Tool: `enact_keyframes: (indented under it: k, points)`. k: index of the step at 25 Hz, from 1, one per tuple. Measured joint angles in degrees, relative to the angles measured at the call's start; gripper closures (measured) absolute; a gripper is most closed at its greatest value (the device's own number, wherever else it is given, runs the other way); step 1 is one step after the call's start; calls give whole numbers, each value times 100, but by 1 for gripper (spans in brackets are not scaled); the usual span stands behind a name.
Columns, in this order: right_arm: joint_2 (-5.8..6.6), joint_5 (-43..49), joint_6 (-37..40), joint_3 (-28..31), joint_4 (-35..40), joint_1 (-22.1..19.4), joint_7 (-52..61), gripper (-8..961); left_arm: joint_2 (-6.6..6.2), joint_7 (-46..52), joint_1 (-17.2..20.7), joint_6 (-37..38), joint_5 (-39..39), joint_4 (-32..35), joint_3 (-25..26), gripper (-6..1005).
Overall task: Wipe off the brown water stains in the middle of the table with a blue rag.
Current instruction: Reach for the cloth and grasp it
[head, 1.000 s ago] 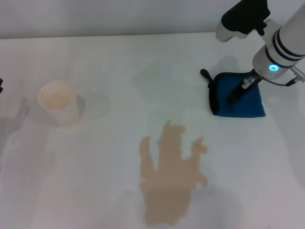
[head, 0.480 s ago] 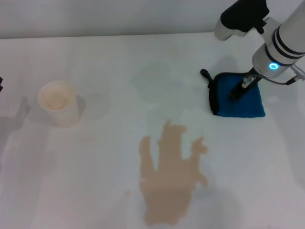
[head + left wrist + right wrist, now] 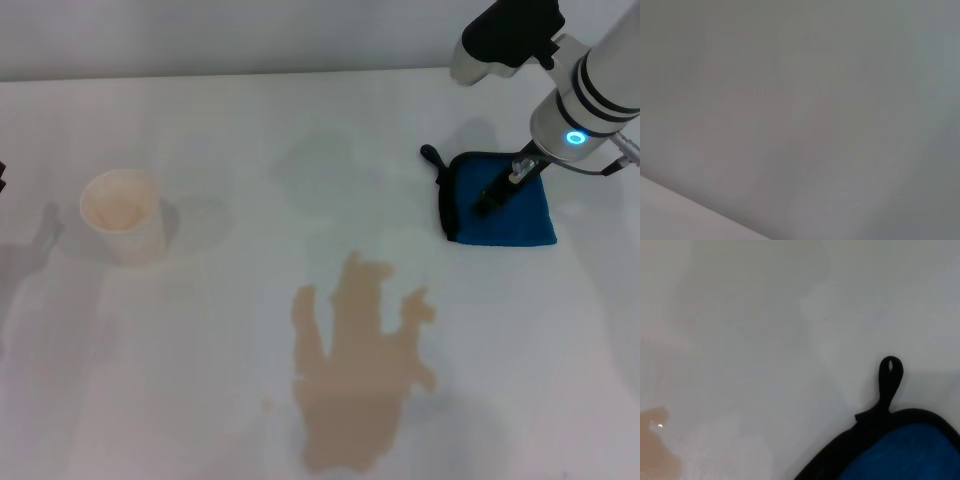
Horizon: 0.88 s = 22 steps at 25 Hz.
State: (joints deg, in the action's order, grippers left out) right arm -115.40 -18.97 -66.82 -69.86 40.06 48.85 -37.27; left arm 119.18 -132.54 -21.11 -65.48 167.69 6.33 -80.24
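The blue rag [image 3: 520,222] lies flat on the white table [image 3: 200,380] at the back right, its black loop tab [image 3: 430,153] pointing away to the left. My right gripper [image 3: 497,195] is down on the rag's middle. The brown water stain [image 3: 360,370] is a tan puddle with finger-like lobes at the front centre, apart from the rag. The right wrist view shows the rag's corner [image 3: 910,455], its loop tab [image 3: 890,375] and an edge of the stain [image 3: 655,450]. My left arm is parked at the far left; only a dark sliver [image 3: 2,178] shows.
A white paper cup [image 3: 122,215] stands upright at the left, well away from the stain. The table's far edge runs along the top of the head view. The left wrist view shows only a plain grey surface.
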Motion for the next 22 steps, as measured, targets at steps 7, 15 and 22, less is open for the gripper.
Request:
enact_keyframes:
  k: [7,15,22]
  points:
    - [14,-1,23,6,-38,-19,-1,585,0,-60,-8,0,6,0,9,122]
    - [32,65,-12,-4,-7,-16,-4,520,0,-77,-58,17,9,0,66,121]
    - [4,179,24,-91,-17,32,4,476,0,-123,-110,129,9,0,70,121]
